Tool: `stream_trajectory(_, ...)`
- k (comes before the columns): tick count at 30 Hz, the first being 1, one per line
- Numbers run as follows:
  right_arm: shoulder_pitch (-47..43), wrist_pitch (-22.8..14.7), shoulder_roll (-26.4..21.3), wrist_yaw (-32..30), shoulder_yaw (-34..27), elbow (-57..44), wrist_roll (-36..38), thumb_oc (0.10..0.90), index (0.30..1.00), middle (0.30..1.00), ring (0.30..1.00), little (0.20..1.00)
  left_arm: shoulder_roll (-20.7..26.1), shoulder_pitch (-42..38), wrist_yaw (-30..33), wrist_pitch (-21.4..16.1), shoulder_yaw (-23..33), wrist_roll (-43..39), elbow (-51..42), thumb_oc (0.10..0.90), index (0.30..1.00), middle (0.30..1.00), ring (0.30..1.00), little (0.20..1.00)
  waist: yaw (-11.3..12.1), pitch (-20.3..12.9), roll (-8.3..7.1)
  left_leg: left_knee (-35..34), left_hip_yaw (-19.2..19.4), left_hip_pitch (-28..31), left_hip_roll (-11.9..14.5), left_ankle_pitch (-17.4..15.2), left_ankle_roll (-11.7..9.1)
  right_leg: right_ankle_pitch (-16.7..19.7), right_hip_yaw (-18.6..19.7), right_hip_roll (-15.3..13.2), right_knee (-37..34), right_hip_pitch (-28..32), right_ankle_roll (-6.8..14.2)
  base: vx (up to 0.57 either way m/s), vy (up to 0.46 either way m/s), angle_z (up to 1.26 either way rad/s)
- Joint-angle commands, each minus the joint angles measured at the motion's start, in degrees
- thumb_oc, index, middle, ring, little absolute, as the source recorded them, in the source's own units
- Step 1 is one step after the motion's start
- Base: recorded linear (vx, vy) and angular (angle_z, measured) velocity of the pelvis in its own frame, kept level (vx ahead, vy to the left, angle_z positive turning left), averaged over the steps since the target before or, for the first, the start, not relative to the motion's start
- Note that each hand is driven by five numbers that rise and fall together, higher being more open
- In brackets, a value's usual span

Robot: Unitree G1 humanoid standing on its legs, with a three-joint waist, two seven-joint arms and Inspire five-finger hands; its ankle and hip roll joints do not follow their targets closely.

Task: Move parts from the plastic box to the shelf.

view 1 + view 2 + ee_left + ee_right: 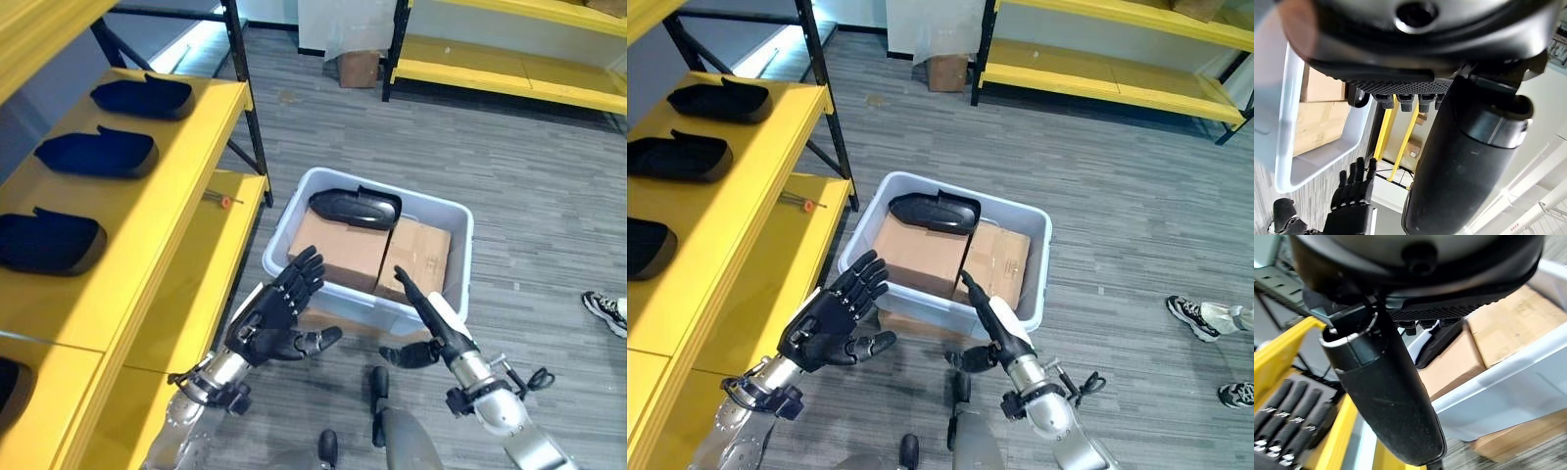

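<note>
A pale plastic box [460, 227] stands on the floor beside the yellow shelf [186, 166]. In it a black moulded part [355, 207] lies on two cardboard boxes [341, 247]. Four similar dark parts [97, 153] rest in a row on the shelf's top board. My left hand [274, 313] hovers at the box's near left corner, fingers straight and spread, holding nothing. My right hand [431, 318] hovers at the near right rim, fingers straight and pointing toward the box, also empty. In the right wrist view the black part [1437, 340] and the cardboard boxes [1508, 323] show past the hand.
A lower yellow shelf board [211, 255] holds a small red-tipped tool [221, 200]. More yellow racking [509, 69] stands at the back with a small cardboard box [359, 69] on the floor. A person's shoe [605, 311] shows at the right edge.
</note>
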Motion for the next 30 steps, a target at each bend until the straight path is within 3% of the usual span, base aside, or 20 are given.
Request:
stream_trajectory(1,-6.2,-1.3,-0.3,-0.5,-2.3,-3.0,-0.2,0.9,1.0,1.0,1.0,1.0,1.5,0.9,-0.3,-6.5,1.8,-1.1,-9.4,0.9,1.0,1.0,1.0,1.0,2.4,-4.3,-1.36,-3.5,-1.2,-6.8,6.6,2.7,-4.0,0.0,-0.8,-4.9,-2.7,7.1,7.7,0.09,-0.121,0.04)
stream_trajectory(9,-5.4,-2.6,-3.0,-2.4,-2.0,-6.5,1.9,0.9,1.0,1.0,1.0,1.0,1.9,2.4,-1.3,-6.2,2.3,-0.5,-10.4,0.9,1.0,1.0,1.0,1.0,2.8,-5.5,-1.44,-6.1,-0.7,-5.1,9.7,4.0,-6.2,-1.8,-2.5,-4.9,-4.5,11.0,7.2,0.09,-0.158,-0.05)
stream_trajectory(10,-5.2,-3.8,-3.1,-8.0,-2.7,-7.6,-1.9,0.9,1.0,1.0,1.0,1.0,2.7,2.9,4.0,-10.4,2.6,6.7,-10.8,0.9,1.0,1.0,1.0,1.0,2.5,-5.9,-1.15,-6.1,-0.3,-4.3,10.6,4.1,-6.6,-2.7,-2.8,-4.6,-4.2,11.8,6.8,0.14,-0.23,0.12)
stream_trajectory(11,-5.3,-3.9,-3.1,-8.6,-2.8,-7.7,-2.2,0.9,1.0,1.0,1.0,1.0,2.9,2.8,5.1,-11.2,2.7,8.9,-10.9,0.9,1.0,1.0,1.0,1.0,2.4,-6.1,-1.17,-6.1,-0.3,-4.6,10.6,4.4,-6.7,-2.5,-2.8,-4.7,-4.1,11.6,6.6,0.15,-0.257,-0.04)
stream_trajectory(14,-5.1,-4.7,-3.6,-8.9,-3.5,-8.0,1.3,0.9,1.0,1.0,1.0,1.0,4.1,2.9,4.9,-12.2,3.2,10.2,-11.5,0.9,1.0,1.0,1.0,1.0,1.9,-6.7,-0.65,-5.5,0.1,-4.4,11.8,4.6,-7.5,-3.9,-3.2,-3.8,-3.6,12.1,5.6,0.1,-0.173,-0.16)
stream_trajectory(18,-4.1,-6.2,-4.3,-8.1,-3.6,-7.9,0.2,0.9,1.0,1.0,1.0,1.0,5.5,1.8,7.7,-13.0,3.5,13.5,-11.8,0.9,1.0,1.0,1.0,1.0,0.9,-6.8,0.1,-3.7,0.2,-4.3,12.5,3.9,-7.9,-5.5,-2.8,-2.8,-2.4,12.5,4.5,0.11,-0.166,-0.07)
stream_trajectory(23,-3.9,-6.5,-4.6,-8.3,-4.2,-6.1,3.4,0.9,1.0,1.0,1.0,1.0,4.6,-2.4,17.5,-13.1,5.7,15.8,-10.0,0.9,1.0,1.0,1.0,1.0,-0.8,-7.0,0.57,1.4,0.2,-5.8,12.5,2.5,-8.4,-6.8,-1.3,-1.8,-0.5,12.1,2.9,0.11,-0.212,-0.23)
stream_trajectory(24,-6.5,-7.4,-2.6,-8.3,-2.9,-4.7,4.2,0.9,1.0,1.0,1.0,1.0,2.3,-5.6,23.4,-12.3,5.4,21.6,-8.3,0.9,1.0,1.0,1.0,1.0,-1.4,-6.2,0.35,12.8,1.2,-10.0,11.5,2.8,-8.6,-7.7,-1.0,-1.0,0.6,11.9,1.0,0.15,-0.295,-0.43)
stream_trajectory(27,-6.8,-8.0,-1.3,-6.3,-1.9,-4.8,4.0,0.9,1.0,1.0,1.0,1.0,0.5,-7.1,27.2,-11.1,5.6,24.7,-7.0,0.9,1.0,1.0,1.0,1.0,-1.6,-5.0,0.46,23.3,0.8,-16.8,10.2,6.3,-8.7,-7.5,-0.1,0.1,0.7,12.5,-0.4,0.11,-0.125,-0.55)
stream_trajectory(30,-5.7,-7.8,-0.9,-5.2,-0.9,-6.0,3.4,0.9,1.0,1.0,1.0,1.0,-0.4,-7.6,32.5,-10.9,5.5,31.1,-4.8,0.9,1.0,1.0,1.0,1.0,-2.4,-5.0,1.64,12.7,2.5,-17.2,11.8,10.6,-9.5,-8.8,0.7,1.5,1.4,12.8,0.1,0.21,0.171,-0.27)
